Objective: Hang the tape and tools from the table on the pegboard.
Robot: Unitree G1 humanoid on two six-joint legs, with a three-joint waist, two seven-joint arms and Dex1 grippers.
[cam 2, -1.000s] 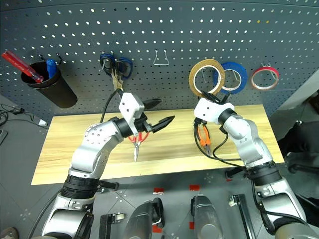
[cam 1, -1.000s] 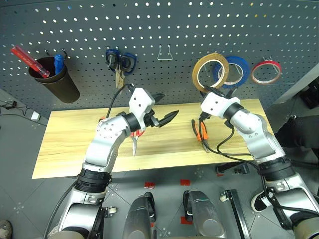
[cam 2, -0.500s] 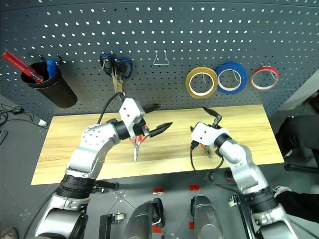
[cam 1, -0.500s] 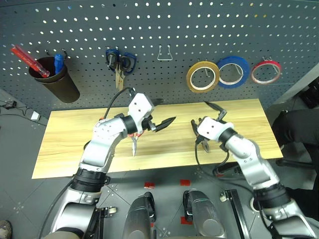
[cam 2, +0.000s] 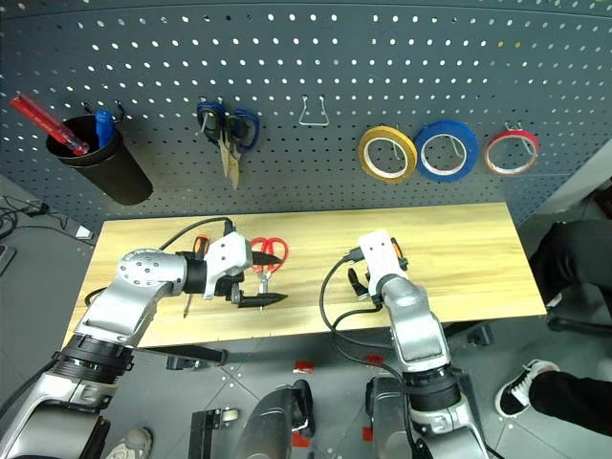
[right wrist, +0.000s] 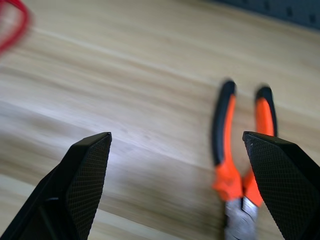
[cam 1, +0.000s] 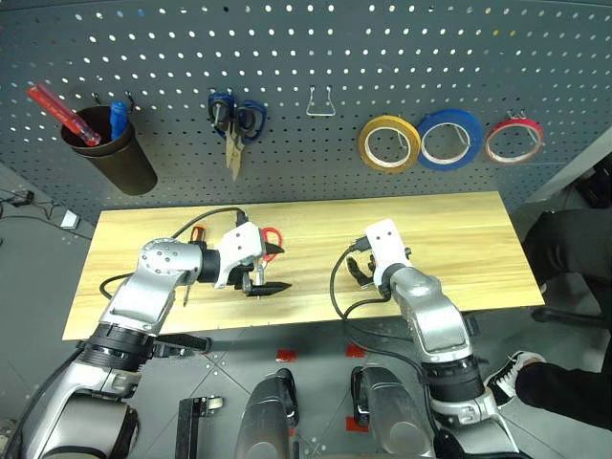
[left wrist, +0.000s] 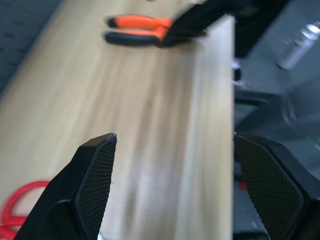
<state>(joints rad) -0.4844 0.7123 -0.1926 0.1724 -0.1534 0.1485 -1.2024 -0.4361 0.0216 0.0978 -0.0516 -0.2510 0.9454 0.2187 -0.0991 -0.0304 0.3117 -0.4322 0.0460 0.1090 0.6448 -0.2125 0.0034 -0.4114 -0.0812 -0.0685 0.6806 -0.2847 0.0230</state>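
The yellowish tape [cam 1: 388, 143] hangs on a hook of the dark grey pegboard [cam 1: 306, 48]. The red-handled scissors [cam 2: 266, 253] lie on the wooden table [cam 1: 459, 225], just beyond my left gripper [cam 1: 260, 285], which hovers low and open with nothing in it. The screwdriver [cam 2: 195, 251] lies behind that arm, mostly hidden. My right gripper [cam 2: 356, 282] is open and empty, low over the table. The orange-and-black pliers [right wrist: 235, 150] lie just ahead of its fingers, off to one side, and show far off in the left wrist view [left wrist: 140, 30].
On the pegboard hang a blue roll [cam 1: 449, 137], a red-edged roll [cam 1: 513, 141], blue-handled scissors [cam 1: 234, 120], an empty wire hook [cam 1: 320, 103] and a dark cup [cam 1: 105, 148] holding red and blue tools. A person's leg and shoe [cam 1: 516, 368] are at the right.
My right gripper let go of the tape, left it hanging on the pegboard, opened and dropped to the table by the pliers. My left arm sank leftward to the scissors.
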